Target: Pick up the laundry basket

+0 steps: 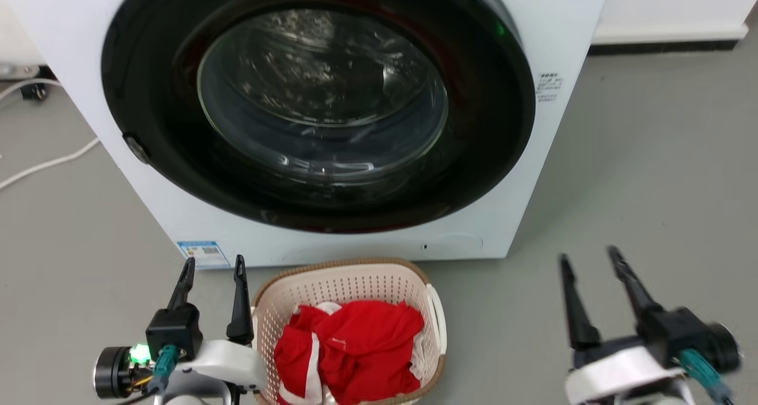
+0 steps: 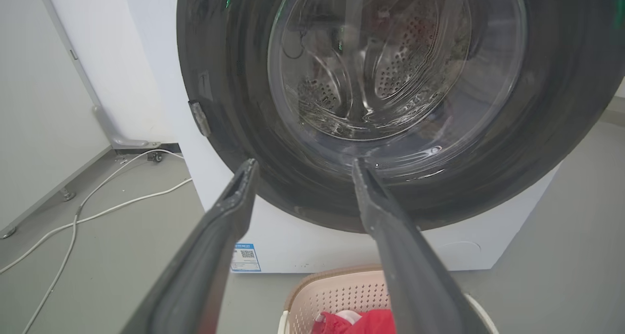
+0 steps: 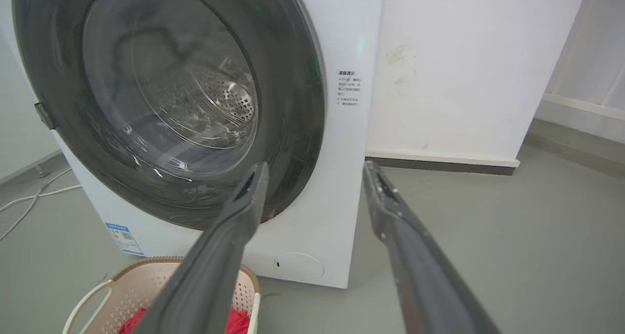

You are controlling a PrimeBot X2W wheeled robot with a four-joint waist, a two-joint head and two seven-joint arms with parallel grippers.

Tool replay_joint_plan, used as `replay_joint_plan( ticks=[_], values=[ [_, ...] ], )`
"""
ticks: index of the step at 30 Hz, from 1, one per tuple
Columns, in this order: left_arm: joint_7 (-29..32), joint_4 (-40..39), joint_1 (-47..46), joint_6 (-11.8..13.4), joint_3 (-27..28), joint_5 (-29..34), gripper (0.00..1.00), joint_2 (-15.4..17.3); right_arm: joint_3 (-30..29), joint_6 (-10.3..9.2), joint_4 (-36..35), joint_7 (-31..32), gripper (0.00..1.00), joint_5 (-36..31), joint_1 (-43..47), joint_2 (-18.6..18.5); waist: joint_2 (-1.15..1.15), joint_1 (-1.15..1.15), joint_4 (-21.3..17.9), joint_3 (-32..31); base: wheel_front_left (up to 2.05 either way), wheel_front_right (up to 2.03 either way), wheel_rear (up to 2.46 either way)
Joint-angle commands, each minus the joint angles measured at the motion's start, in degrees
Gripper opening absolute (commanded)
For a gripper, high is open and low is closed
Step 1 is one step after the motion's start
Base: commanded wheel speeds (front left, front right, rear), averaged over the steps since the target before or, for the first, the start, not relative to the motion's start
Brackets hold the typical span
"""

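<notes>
**A:** Where is the basket?

**B:** The cream perforated plastic laundry basket with the brown woven-look rim sits at the lower centre of the head view. It stands on the grey floor, just in front of the white front-loading washing machine, and holds a heap of red cloth.

**A:** How should the approach go?

**B:** I judge this to be the reach, with no hold taken yet. The right arm should come across to the white side handle, and the left should take the opposite side at the same height. Both should close before any lift, then rise evenly, or the basket may tip and spill the cloth.

**A:** And the grippers?

**B:** Both are released and empty. The left gripper is at the lower left with its fingers parted. Its inner finger is just beside the basket's left rim, though I cannot tell if it touches. The right gripper is at the lower right, spread about as wide, over bare floor and well apart from the basket.
</notes>
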Motion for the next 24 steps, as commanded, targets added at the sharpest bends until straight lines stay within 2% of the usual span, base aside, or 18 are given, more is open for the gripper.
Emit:
replay_joint_plan(
  ticks=[1,14,24],
  values=[
    [-0.2,1.1,-1.2,-0.2,0.3,-0.2,1.0,0.3,0.8,-0.02,0.6,-0.2,1.0,-0.1,-2.0,-0.2,0.0,0.0,-0.1,1.7,0.0,0.0,0.0],
    [-0.2,13.3,-11.8,-2.0,6.7,-1.4,1.0,3.4,8.5,-0.03,13.4,-0.2,1.0,-4.0,-15.0,-0.1,0.0,0.0,0.7,14.3,0.0,0.0,0.0],
    [-0.2,22.8,-19.9,-4.9,7.9,-1.5,1.0,5.6,11.3,-0.03,21.8,-0.2,1.0,-5.3,-24.4,-0.1,0.0,0.0,0.0,24.0,0.0,0.0,0.0]
  ],
)
